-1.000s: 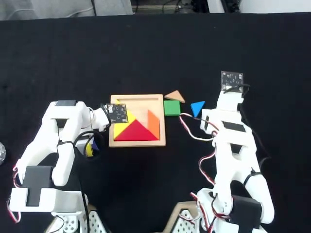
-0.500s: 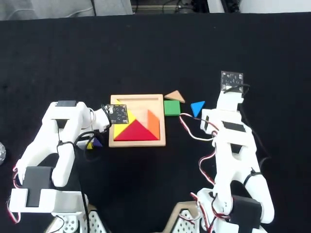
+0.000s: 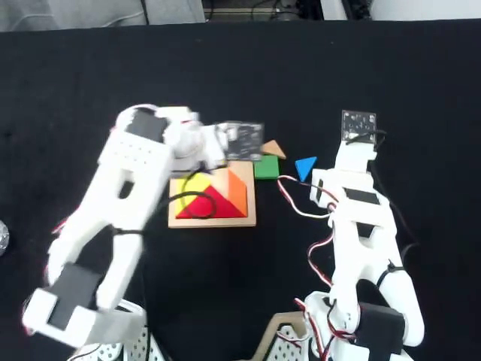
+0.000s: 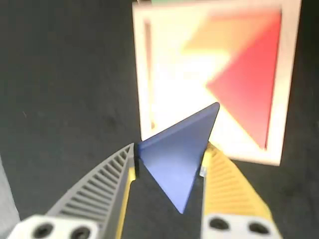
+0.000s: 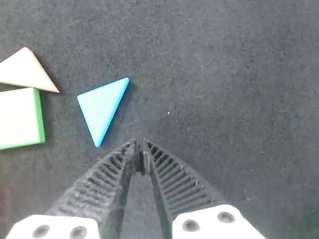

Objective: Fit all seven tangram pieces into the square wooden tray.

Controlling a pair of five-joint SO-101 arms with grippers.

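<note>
My left gripper is shut on a dark blue triangle, held in the air near one edge of the square wooden tray. The tray holds a red triangle, an orange piece and a yellow piece. In the high view the left arm reaches over the tray's far side. A green square, a tan triangle and a light blue triangle lie right of the tray. My right gripper is shut and empty, just short of the light blue triangle.
Everything sits on a black cloth-covered table. The right arm stands to the right of the loose pieces. Open cloth lies beyond the tray and at the far right.
The left arm has lifted the dark blue triangle from the cloth left of the tray and swung up and right over the tray. The right arm has stayed still.
</note>
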